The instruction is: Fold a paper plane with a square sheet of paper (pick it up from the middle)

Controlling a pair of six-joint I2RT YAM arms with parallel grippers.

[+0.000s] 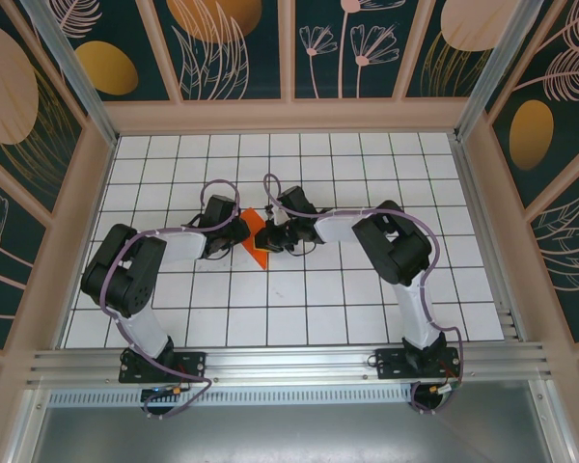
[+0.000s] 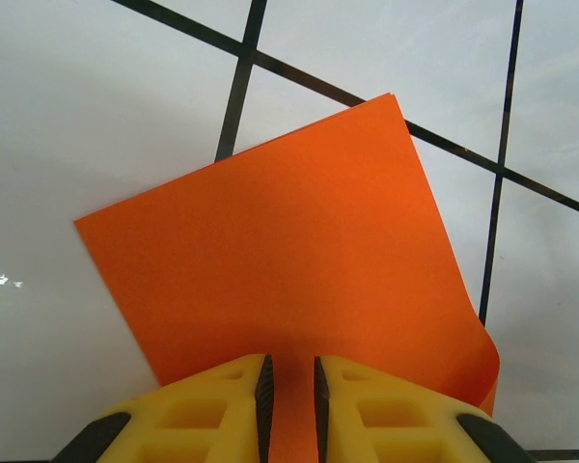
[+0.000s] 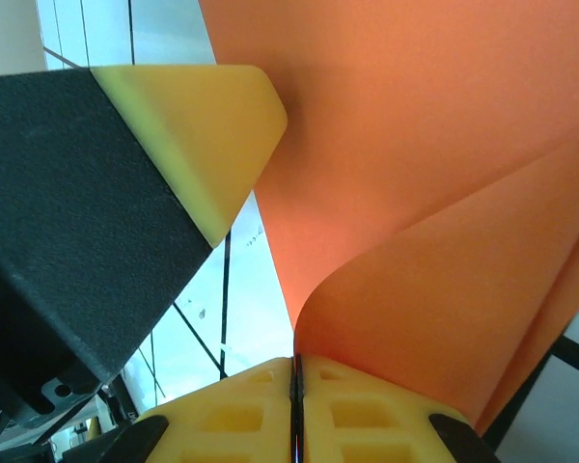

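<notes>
The square sheet of paper [image 1: 255, 235] is bright orange and lies at mid-table between the two arms. My left gripper [image 1: 240, 231] is over its left side. In the left wrist view the jaws of the left gripper [image 2: 289, 371] stand a narrow gap apart above the sheet [image 2: 289, 251], gripping nothing. My right gripper [image 1: 282, 236] meets the sheet from the right. In the right wrist view the right gripper [image 3: 296, 363] is slightly open at the sheet's edge, and the sheet [image 3: 434, 280] curls up from it. One left-gripper finger [image 3: 212, 125] rests against the paper. The paper plane is out of view.
The table [image 1: 367, 289] is white with a black grid. Wooden walls [image 1: 289, 116] with leaf-patterned panels close in the back and both sides. An aluminium rail [image 1: 289, 362] carrying both arm bases runs along the near edge.
</notes>
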